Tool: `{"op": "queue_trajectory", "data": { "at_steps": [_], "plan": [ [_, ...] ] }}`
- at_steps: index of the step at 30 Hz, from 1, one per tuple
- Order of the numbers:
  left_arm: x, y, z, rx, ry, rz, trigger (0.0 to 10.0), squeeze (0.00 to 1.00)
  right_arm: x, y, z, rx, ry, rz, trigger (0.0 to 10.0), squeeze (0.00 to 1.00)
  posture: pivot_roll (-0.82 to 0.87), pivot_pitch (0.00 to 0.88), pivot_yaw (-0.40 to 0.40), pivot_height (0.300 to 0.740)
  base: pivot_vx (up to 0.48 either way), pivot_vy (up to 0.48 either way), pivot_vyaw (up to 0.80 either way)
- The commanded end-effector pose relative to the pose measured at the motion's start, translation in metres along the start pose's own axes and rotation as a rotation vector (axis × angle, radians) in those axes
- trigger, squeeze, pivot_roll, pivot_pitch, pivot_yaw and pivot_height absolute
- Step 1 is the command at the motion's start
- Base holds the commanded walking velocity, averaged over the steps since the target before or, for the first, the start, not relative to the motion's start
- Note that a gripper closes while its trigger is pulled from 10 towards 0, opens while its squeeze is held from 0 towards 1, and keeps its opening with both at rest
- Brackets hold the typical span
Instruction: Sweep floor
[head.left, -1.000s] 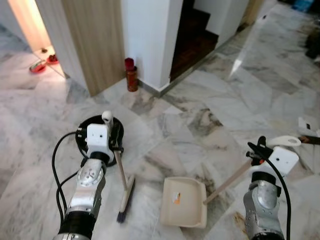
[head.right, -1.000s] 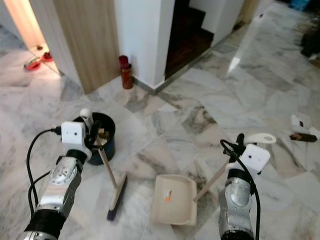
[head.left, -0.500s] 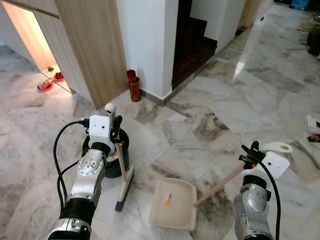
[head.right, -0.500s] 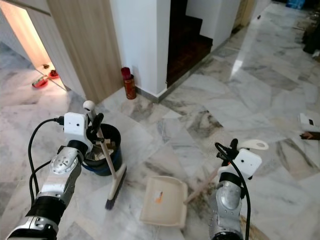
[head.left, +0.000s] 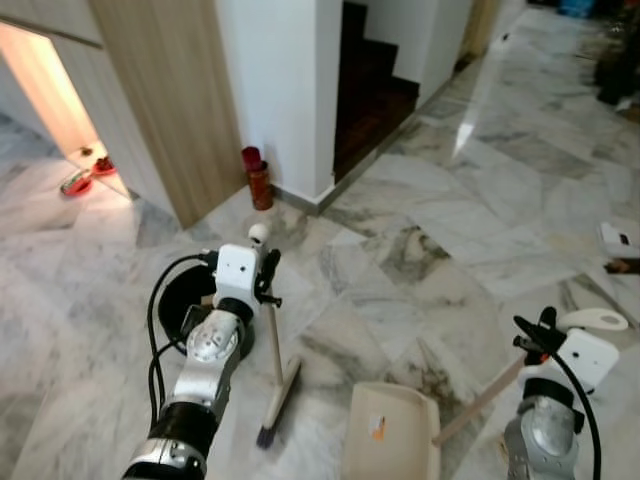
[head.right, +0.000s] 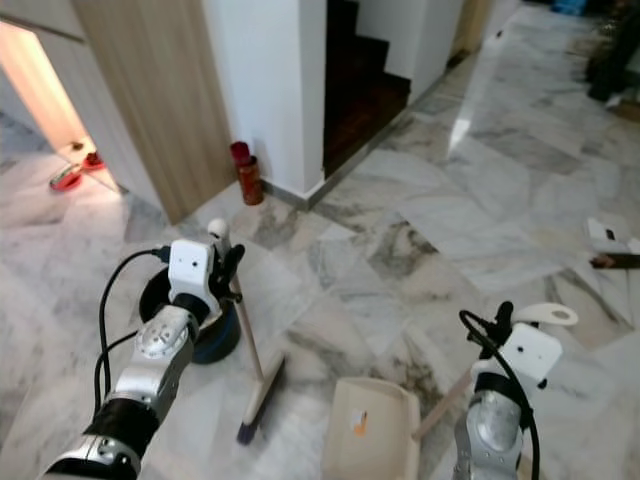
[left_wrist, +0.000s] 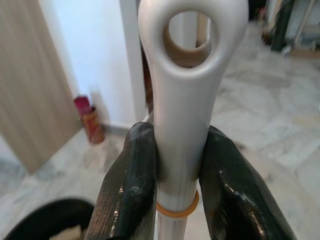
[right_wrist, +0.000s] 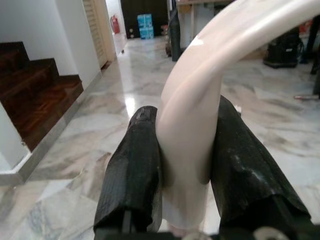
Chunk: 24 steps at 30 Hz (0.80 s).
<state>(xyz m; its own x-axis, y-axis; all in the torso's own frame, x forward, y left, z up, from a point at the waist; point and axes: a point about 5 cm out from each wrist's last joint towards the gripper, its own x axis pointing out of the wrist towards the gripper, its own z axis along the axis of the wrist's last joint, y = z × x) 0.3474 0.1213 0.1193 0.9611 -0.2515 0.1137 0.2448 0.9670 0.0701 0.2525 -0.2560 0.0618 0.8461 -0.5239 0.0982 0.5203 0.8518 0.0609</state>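
left eye view: left gripper (head.left: 266, 272) sits left of centre, clamped on the upper handle of the broom (head.left: 275, 375); the stick slants down to the dark bristle head resting on the marble floor (head.left: 420, 250) at lower centre. black bucket (head.left: 180, 305) sits just behind the left arm, mostly hidden by it. right gripper (head.left: 537, 338) at lower right is closed on the handle of the cream dustpan (head.left: 393, 447), whose tray lies flat on the floor at bottom centre, with a small orange mark on the tray. red canister (head.left: 258, 178) stands at the foot of the white wall, upper centre-left, beside the wood panel (head.left: 150, 100); dark stairs (head.left: 370, 80) at upper centre. red shoes (head.left: 78, 180) at the far left edge, near the lit doorway. right eye view: same layout, broom head between bucket and dustpan, apart from both; some small items lie on the floor at the far right edge, too small to identify. left wrist view: both black fingers (left_wrist: 131, 190) pressed tight against the pale broom handle just under its hanging loop, orange band on the handle between them; bucket rim in lower left corner. right wrist view: fingers (right_wrist: 134, 170) closed on the curved cream dustpan handle, no gap visible; stairs at left of frame.
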Motion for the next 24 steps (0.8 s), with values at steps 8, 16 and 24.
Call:
{"op": "queue_trajectory", "data": {
  "at_steps": [8,16,24],
  "plan": [
    [0.000,0.009,0.005,0.021,-0.052,0.047,10.0,0.00,0.009,0.023,0.016,0.053,-0.067,0.060,10.0,0.00,0.11,0.000,0.022,0.740,0.000,-0.120,0.00],
    [-0.003,0.021,0.008,0.047,-0.070,0.071,10.0,0.00,0.010,0.038,0.012,0.079,-0.033,0.080,10.0,0.00,0.15,0.002,0.013,0.740,0.000,-0.240,0.00],
    [-0.004,0.019,0.008,0.049,-0.074,0.067,10.0,0.00,0.010,0.031,0.014,0.088,-0.034,0.061,10.0,0.00,0.13,0.031,0.018,0.740,0.000,-0.241,-0.30]
  ]
}}
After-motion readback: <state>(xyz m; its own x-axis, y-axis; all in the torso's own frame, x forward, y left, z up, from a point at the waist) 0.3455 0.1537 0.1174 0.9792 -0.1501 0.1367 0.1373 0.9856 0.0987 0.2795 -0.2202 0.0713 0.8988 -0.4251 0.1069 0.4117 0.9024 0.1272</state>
